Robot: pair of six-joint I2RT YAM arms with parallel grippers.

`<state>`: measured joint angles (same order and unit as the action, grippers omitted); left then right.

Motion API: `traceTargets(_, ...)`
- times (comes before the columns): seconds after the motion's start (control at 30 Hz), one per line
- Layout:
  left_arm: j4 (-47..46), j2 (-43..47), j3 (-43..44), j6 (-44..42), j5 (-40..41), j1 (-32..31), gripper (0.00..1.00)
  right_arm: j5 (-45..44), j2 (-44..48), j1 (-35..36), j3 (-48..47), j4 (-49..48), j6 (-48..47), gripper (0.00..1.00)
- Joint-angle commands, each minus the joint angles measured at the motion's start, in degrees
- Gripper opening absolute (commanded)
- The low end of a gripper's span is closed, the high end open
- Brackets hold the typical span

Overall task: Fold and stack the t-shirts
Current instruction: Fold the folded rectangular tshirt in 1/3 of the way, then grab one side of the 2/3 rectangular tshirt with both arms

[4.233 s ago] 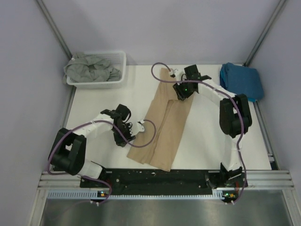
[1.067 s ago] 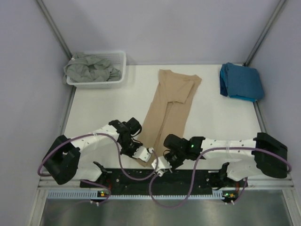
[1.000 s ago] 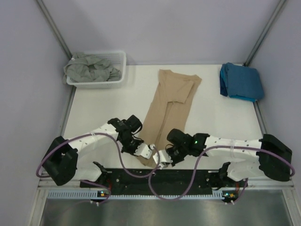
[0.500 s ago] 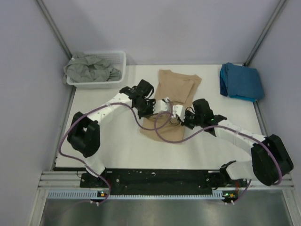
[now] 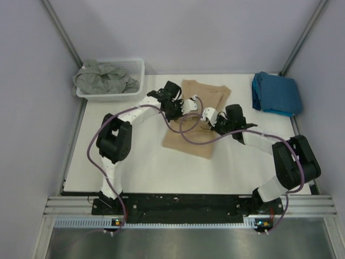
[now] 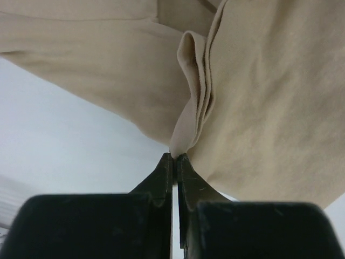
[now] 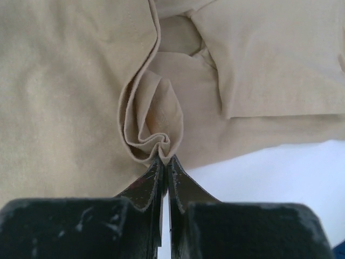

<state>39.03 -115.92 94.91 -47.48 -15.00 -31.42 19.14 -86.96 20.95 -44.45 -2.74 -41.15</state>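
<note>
Loosely doubled tan t-shirt (image 5: 186, 144), puckered hem between pressed-together jaws of left gripper (image 6: 173, 157) and right gripper (image 7: 165, 160)

Bright even overhead light, soft shadows, near wrist-view foreground blurred

White slatted basket (image 5: 108, 96) at far-left corner of white table (image 5: 140, 162), pale lilac walls (image 5: 188, 32)

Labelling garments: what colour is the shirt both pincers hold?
The shirt is tan; right wrist view shows it best.
</note>
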Motion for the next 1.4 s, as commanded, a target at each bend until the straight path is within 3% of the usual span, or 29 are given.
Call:
traceTargets(0.0, -4.48, -2.20, 3.61, 1.25, 1.38, 0.13, 0.00, 2.48, -3.12, -1.61, -4.33, -3.67, -1.57, 0.00)
traceTargets(0.37, -6.33, -6.77, 5.63, 1.43, 4.01, 0.13, 0.00, -0.41, -7.70, -3.11, -6.35, -3.94, -2.62, 0.01)
traceTargets(0.53, -10.71, -7.83, 6.42, 3.79, 9.10, 0.39, 0.24, -3.58, -10.24, -6.70, -10.03, -5.60, 3.25, 0.34)
traceTargets(0.63, -12.83, -9.58, 11.94, 6.26, 12.10, 1.27, 0.36, -1.65, -12.00, -9.87, -15.13, -4.47, 6.86, 0.39)
traceTargets(0.73, -11.26, -11.34, 18.80, 8.63, 12.46, 2.76, 0.39, -4.28, -12.18, -9.96, -19.35, -1.40, 6.96, 0.39)
traceTargets(0.83, -8.27, -9.17, 19.88, 8.29, 10.27, 3.99, 0.39, -2.01, -7.81, -10.05, -19.19, 1.77, 7.57, 0.39)
traceTargets(0.93, -3.18, -1.19, 13.40, 3.13, -3.05, 5.05, 0.39, 5.45, 1.05, -8.74, -12.45, 1.69, 6.44, 0.40)
traceTargets(1.03, 2.35, 8.75, -2.30, -11.79, -17.12, 4.97, 0.39, 10.03, 10.64, -4.36, -1.65, 1.51, -0.58, 0.45)
traceTargets(1.1, 3.25, 14.90, -12.60, -20.41, -22.24, 4.97, 0.42, 10.48, 15.13, -0.14, 2.59, 5.00, -6.38, 0.47)
traceTargets(1.23, 4.30, 19.85, -23.09, -30.37, -23.84, 4.96, 0.52, 1.90, 17.96, 11.36, 6.91, 12.22, -7.81, 0.48)
traceTargets(1.37, -1.65, 19.59, -28.55, -29.69, -18.32, 3.56, 0.54, -8.05, 16.30, 18.86, 10.95, 10.92, -8.51, 0.49)
